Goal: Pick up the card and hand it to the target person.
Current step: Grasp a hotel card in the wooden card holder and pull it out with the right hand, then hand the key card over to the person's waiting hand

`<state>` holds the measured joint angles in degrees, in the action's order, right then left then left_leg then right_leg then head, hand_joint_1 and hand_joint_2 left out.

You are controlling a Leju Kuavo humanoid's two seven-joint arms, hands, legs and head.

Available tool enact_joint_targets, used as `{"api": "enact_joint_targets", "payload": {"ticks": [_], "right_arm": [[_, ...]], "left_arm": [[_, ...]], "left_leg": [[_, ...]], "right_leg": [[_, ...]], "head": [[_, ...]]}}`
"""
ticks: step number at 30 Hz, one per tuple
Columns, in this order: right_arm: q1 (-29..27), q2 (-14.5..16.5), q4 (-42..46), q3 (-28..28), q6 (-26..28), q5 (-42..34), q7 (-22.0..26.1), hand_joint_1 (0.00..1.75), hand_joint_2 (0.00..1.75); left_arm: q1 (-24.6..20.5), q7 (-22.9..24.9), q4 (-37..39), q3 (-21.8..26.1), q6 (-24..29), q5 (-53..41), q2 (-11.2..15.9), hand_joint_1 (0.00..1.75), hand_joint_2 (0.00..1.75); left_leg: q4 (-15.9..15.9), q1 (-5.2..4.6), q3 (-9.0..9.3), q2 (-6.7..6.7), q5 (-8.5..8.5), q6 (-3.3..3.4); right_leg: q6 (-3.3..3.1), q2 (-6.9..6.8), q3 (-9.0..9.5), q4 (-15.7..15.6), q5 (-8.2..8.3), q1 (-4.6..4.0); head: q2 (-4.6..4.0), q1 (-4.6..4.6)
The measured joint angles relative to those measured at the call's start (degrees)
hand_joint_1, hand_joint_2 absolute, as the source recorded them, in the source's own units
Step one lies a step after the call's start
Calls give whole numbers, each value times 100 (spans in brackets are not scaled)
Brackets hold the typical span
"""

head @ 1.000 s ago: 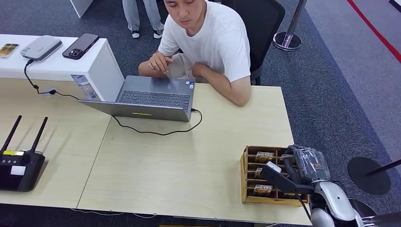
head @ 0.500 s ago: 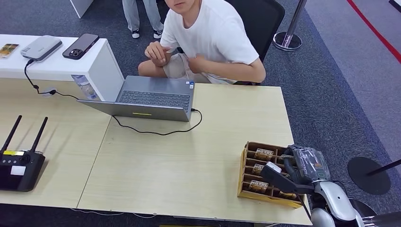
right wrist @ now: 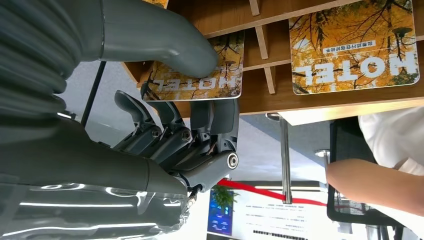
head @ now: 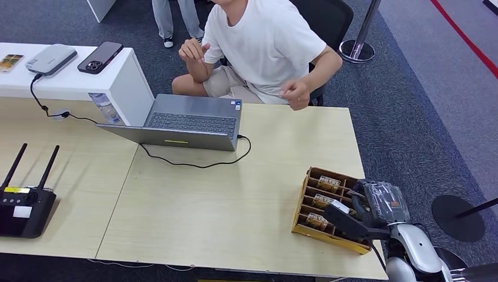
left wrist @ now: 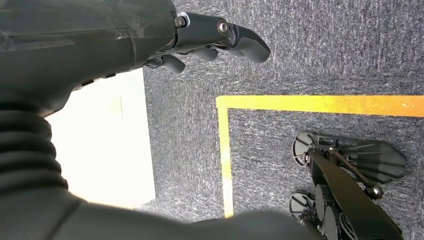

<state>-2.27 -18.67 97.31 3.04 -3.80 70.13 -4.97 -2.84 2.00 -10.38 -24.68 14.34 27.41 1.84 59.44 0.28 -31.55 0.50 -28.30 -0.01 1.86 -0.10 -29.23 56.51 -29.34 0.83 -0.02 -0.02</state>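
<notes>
The right hand (right wrist: 200, 100) is at the near corner of the table, at the wooden rack (head: 305, 202), and it pinches one card (right wrist: 197, 75): the thumb lies on the printed face and the dark fingers (right wrist: 220, 117) press from behind. The card sits in its slot, so the step in hand is, I think, to draw it out. To do this well, the hand should pull along the slot line and not sideways, because the rack stands tilted on the table (head: 235, 205) and looks light enough to be dragged. The thumb reaches to the middle of the card, and a slow pull is safer; how firm the pinch is I cannot judge from this angle. A second card (right wrist: 352, 45) rests in the next slot and should not be touched.

The left hand (left wrist: 215, 40) hangs over the carpet, fingers loosely apart and holding nothing.

Farther, past the laptop (head: 188, 120), the person (head: 264, 47) sits at the far edge with one hand raised, well apart from the rack.
</notes>
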Motion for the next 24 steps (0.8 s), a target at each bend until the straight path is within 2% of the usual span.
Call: {"api": "enact_joint_targets", "payload": {"ticks": [9, 16, 21, 24], "right_arm": [[-6, 4, 3, 31, 231, 37, 193, 154, 175], [8, 60, 274, 84, 1246, -150, 1011, 154, 175], [30, 113, 438, 124, 1503, -194, 1184, 154, 175], [68, 165, 519, 133, 1889, -296, 1416, 154, 175]], "left_arm": [[0, -108, 0, 5, 17, 95, -1, 0, 175], [0, -119, 0, 5, 17, 137, -1, 0, 175], [1, -121, 0, 4, 17, 145, -1, 0, 175], [1, -125, 0, 4, 17, 165, -1, 0, 175]], "left_leg": [[0, 0, -1, 0, 0, 0], [0, 0, -2, 0, 0, -1], [-1, 0, -2, 1, 0, -1], [-1, 0, -3, 0, 1, -1]], "right_leg": [[0, 0, 0, 0, 0, 0], [0, 0, -1, 1, 0, 0], [0, -1, 0, 1, 0, 0], [0, 0, 0, 1, 0, 0]], "head": [[0, 0], [0, 0], [0, 1], [0, 1]]}}
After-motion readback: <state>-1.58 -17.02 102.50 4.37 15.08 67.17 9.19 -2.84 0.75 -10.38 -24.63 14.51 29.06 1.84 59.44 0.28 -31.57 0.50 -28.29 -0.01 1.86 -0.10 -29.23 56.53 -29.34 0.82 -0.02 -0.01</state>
